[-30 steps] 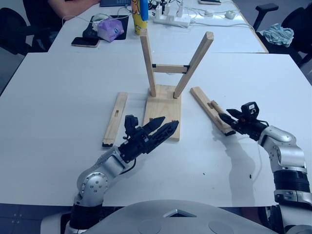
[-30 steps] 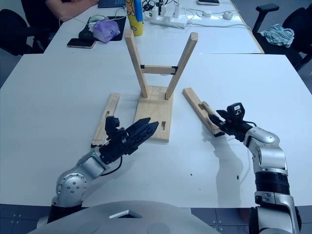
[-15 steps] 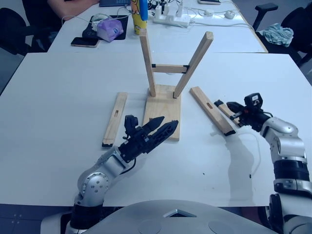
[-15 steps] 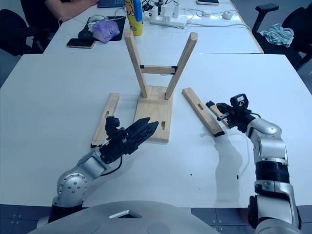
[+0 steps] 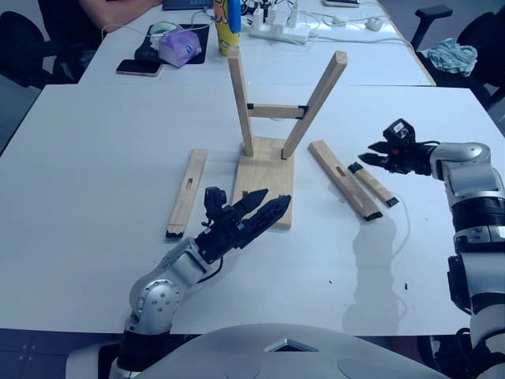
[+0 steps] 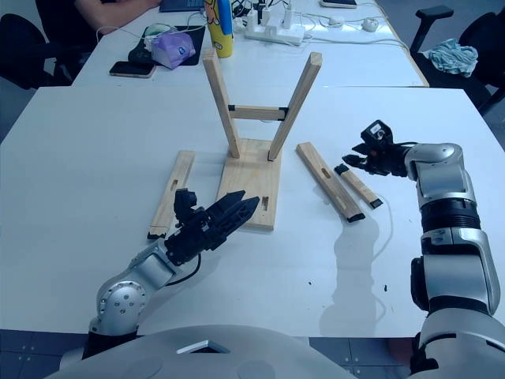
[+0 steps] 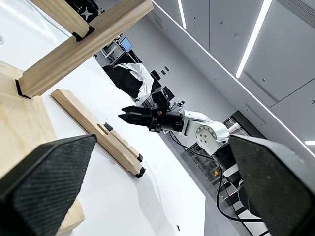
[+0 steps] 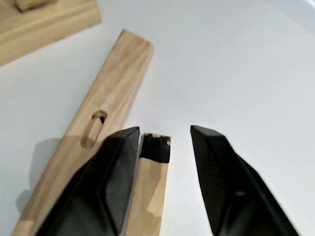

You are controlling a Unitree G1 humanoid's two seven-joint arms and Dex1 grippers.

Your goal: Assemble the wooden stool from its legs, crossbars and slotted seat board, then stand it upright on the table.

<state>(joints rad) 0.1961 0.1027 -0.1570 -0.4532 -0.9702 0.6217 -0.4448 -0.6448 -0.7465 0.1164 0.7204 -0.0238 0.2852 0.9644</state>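
Stool seat board (image 5: 264,178) flat on table (image 5: 95,158), near edge under left gripper (image 5: 264,207), fingers apart | loose leg (image 5: 188,191) left | slotted leg (image 5: 341,178) and short crossbar (image 5: 372,184) right | right gripper (image 5: 372,157) spread over crossbar's far end | two legs (image 5: 239,103) joined by a bar (image 5: 276,111) upright on board's far end

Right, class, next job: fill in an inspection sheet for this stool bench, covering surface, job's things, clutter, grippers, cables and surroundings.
Surface: white table, no spills seen.
Job's things: seat board flat, two legs and fitted crossbar standing on it; left loose leg, right loose leg and short crossbar lying alongside.
Clutter: phone, pouch, bottle on the far table.
Grippers: left gripper open at the seat board's near end; right gripper open over the short crossbar.
Cables: white leads around the power strip.
Surroundings: office chairs.
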